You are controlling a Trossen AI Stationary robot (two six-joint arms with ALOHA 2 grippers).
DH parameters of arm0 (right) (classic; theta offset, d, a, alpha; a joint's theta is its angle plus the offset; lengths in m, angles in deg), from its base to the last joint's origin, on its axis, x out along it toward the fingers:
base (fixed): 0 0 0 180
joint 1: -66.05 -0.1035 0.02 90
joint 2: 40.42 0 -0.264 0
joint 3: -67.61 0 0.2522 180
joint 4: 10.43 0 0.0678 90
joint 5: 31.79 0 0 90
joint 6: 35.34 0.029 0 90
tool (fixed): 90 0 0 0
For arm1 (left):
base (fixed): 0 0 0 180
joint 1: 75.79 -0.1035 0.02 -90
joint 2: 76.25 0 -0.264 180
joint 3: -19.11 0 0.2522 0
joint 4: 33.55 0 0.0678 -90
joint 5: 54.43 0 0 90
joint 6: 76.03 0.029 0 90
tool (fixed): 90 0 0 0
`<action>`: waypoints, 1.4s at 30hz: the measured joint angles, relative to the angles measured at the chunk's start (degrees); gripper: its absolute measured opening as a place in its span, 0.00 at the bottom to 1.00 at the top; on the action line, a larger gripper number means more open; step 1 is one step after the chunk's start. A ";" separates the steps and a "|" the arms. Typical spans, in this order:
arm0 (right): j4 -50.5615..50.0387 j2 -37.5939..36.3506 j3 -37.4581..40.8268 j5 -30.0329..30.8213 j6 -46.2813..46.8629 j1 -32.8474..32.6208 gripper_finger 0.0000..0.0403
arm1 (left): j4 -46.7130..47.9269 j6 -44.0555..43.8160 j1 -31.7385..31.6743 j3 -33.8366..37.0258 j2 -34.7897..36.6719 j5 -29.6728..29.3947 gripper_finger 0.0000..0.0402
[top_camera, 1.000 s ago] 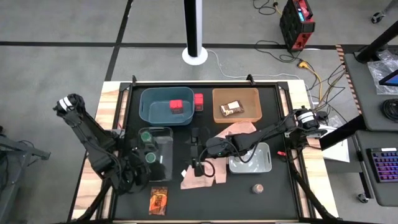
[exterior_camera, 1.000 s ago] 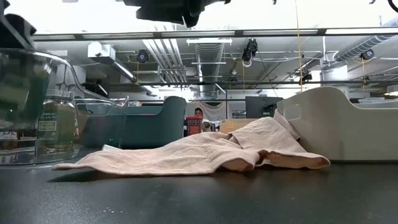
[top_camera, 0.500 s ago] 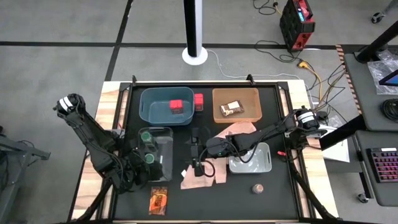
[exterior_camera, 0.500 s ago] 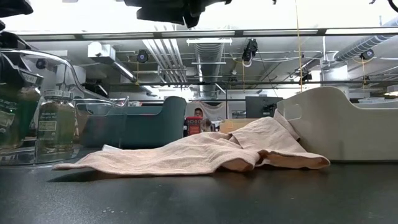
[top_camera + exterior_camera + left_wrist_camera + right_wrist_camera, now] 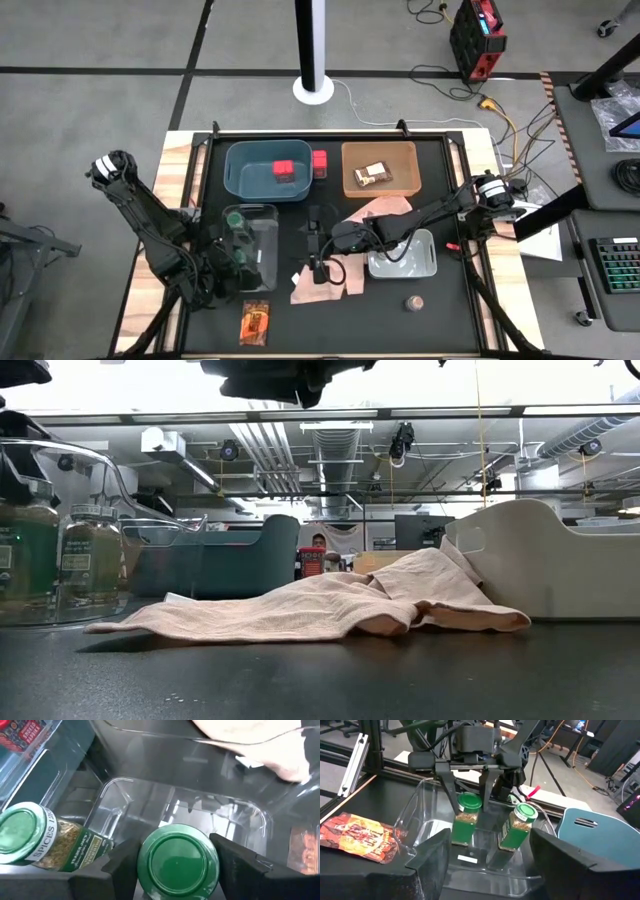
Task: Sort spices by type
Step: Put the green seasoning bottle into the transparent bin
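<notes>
My left gripper (image 5: 470,807) reaches down into the clear bin (image 5: 262,240), open. Its fingers stand close on either side of a green-lidded jar (image 5: 178,857), which stands upright on the bin floor. A second green-lidded jar (image 5: 517,827) stands beside it. My right gripper (image 5: 313,245) hovers open and level over the pink cloth (image 5: 330,280), facing the clear bin, with nothing between its fingers. An orange-red packet (image 5: 256,322) lies flat near the table's front. A brownish jar (image 5: 413,302) stands at the front right.
At the back, the teal bin (image 5: 268,168) holds a red box (image 5: 284,168), and another box (image 5: 319,162) sits beside it. The orange bin (image 5: 380,168) holds a brown packet (image 5: 373,174). The grey bin (image 5: 402,255) stands right of the cloth.
In the low view the jar between my left gripper's fingers has come down into the clear bin. It now stands upright on the floor next to the other jar.
</notes>
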 joint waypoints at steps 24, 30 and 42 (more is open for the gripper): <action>-2.09 0.00 0.02 0.01 1.46 0.00 0.66 | 8.34 0.85 0.00 -5.66 -0.84 2.04 0.51; -3.03 0.00 0.02 0.01 1.49 0.00 0.64 | 2.74 0.48 0.02 -2.30 -0.76 0.79 0.52; -2.97 0.00 0.02 0.01 1.92 -0.02 0.70 | 4.23 0.78 0.00 -3.10 -0.73 0.47 0.61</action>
